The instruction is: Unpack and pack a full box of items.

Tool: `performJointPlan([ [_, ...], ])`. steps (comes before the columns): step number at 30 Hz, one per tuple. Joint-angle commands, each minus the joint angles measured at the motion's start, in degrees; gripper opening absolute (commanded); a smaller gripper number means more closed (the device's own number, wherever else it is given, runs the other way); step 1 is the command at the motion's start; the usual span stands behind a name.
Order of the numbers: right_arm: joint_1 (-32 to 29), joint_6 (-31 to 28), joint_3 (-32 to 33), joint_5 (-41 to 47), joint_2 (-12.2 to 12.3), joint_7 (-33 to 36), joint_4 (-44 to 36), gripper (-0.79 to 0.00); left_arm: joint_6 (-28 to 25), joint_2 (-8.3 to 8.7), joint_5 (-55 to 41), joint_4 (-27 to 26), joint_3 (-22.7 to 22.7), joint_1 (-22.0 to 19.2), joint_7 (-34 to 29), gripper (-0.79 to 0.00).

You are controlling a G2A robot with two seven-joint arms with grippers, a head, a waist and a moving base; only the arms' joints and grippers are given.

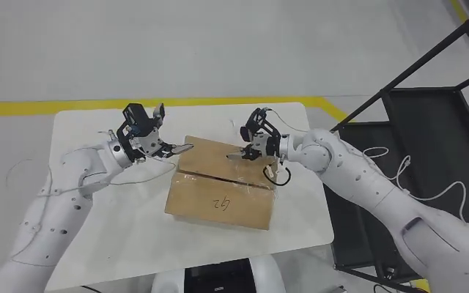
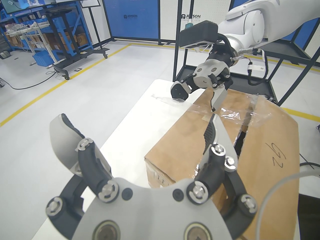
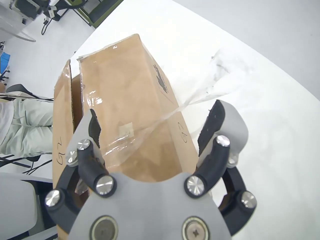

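Sitting pretty much mid-table is the cardboard box (image 1: 220, 192), on the white table (image 1: 110, 220), and both arms are parked at its far end. The top flaps aren't fully shut: there's a dark gap (image 2: 240, 138) running along the centre seam, with crinkled clear tape (image 2: 225, 112) stuck across it near the far edge. A loose strand of that tape (image 3: 200, 93) stretches off the box's far side and out over the tabletop. There's a handwritten mark (image 1: 222, 203) on the near flap too. The left gripper (image 1: 171, 130) is wide open and nothing is in it. It hovers by the box's far left corner, with one finger (image 2: 215, 136) pointing in over the top of the box and the other out over the bare table. The right gripper (image 1: 240, 141) is spread open as well, holding nothing, and comes in from the other side over the far edge of the box. One of its fingertips (image 2: 215, 101) is right down at the taped patch on the flap, but I honestly can't tell if it's touching or just above. Its other finger hangs off the far side, over the table near the loose tape strand. The two grippers face each other across that end, close but apart. Off to the right of the table there's a black metal rack (image 1: 425, 117), and a yellow floor line (image 1: 73, 107) runs behind.
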Motion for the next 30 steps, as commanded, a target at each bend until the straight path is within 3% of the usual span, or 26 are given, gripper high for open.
performJointPlan([
  [1,0.20,-0.33,0.03,0.08,-0.43,-0.04,0.83,0.000,-0.19,0.21,-0.09,-0.93,-0.87,0.99,-0.71,0.000],
  [11,-1.47,-8.12,2.71,0.16,-0.59,-0.17,4.48,0.000,-0.67,0.58,-0.37,-2.65,-3.35,3.80,-2.85,0.000],
  [15,-2.22,-7.68,3.56,-2.48,-0.37,1.57,3.46,-0.018,-0.83,0.49,-0.45,-3.00,-3.45,4.10,-3.48,0.000],
  [19,-2.16,-6.44,3.78,-4.72,-0.72,2.84,2.08,-0.215,-0.93,0.32,-0.22,-3.43,-3.23,3.94,-4.29,0.000],
  [20,-2.07,-5.98,3.81,-5.38,-0.85,3.02,1.84,-0.332,-0.94,0.28,-0.14,-3.55,-3.19,3.89,-4.47,0.000],
  [23,-1.88,-5.02,3.99,-6.45,-1.25,3.31,1.69,-0.548,-1.03,0.18,-0.13,-3.68,-3.20,3.81,-4.81,0.000],
  [25,-1.75,-5.18,4.15,-6.74,-1.49,3.49,2.10,-0.776,-1.07,0.13,-0.04,-3.68,-3.26,3.81,-5.01,0.000],
  [30,-1.80,-6.86,4.60,-7.19,-1.93,3.57,2.77,-0.785,-1.24,-0.01,-0.27,-3.72,-3.28,3.88,-5.75,0.000],
])
